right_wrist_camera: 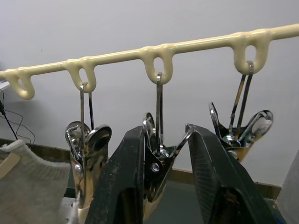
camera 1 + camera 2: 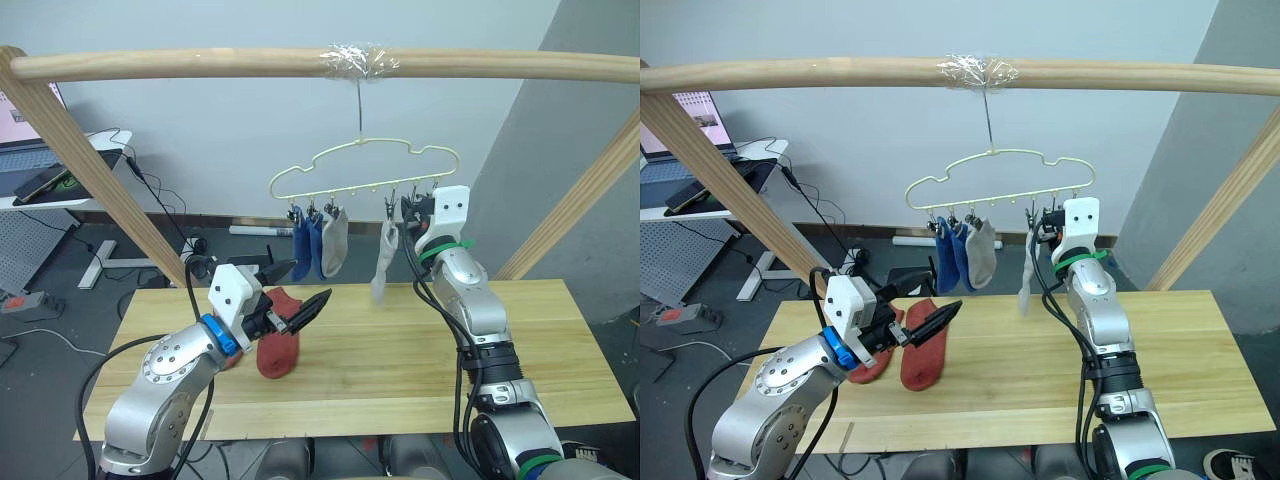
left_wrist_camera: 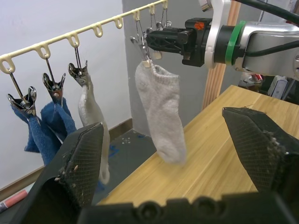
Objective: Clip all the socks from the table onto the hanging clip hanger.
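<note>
Left gripper [image 2: 925, 327] open, empty, held above table [image 2: 1180, 340] over two rust-red socks [image 2: 923, 357] lying flat at table's left. Clip hanger [image 2: 365, 170] hangs from wooden pole [image 2: 200, 64]: two blue socks [image 2: 306, 245] and grey sock [image 2: 335, 241] clipped left, second grey sock [image 2: 385, 262] further right. Right gripper [image 1: 161, 161] raised at hanger, fingers around metal clip [image 1: 159, 144] beside that sock.
</note>
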